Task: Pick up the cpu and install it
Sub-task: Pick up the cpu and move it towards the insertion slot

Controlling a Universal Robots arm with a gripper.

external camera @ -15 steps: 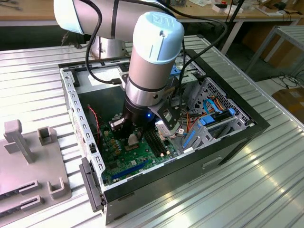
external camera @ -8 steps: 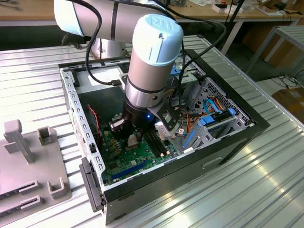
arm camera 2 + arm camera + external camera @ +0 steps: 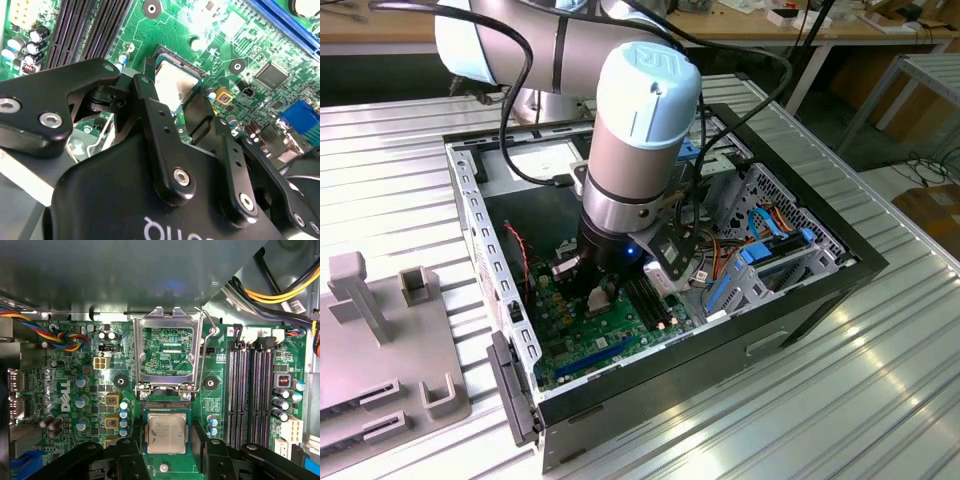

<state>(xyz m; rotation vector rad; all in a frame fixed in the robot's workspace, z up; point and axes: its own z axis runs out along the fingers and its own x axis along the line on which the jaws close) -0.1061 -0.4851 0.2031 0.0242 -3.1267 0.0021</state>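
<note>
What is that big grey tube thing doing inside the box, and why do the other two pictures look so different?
That tube is a robot arm. It reaches into an open computer case that stands on a ribbed metal table. The exterior view comes from a camera standing away from the arm. Both wrist views come from cameras riding on the arm, looking at the green motherboard. The black pieces there belong to the claw. It holds the cpu, a small silver square, by two sides, close over the board. Next to it, the metal socket frame is flipped open.
</note>
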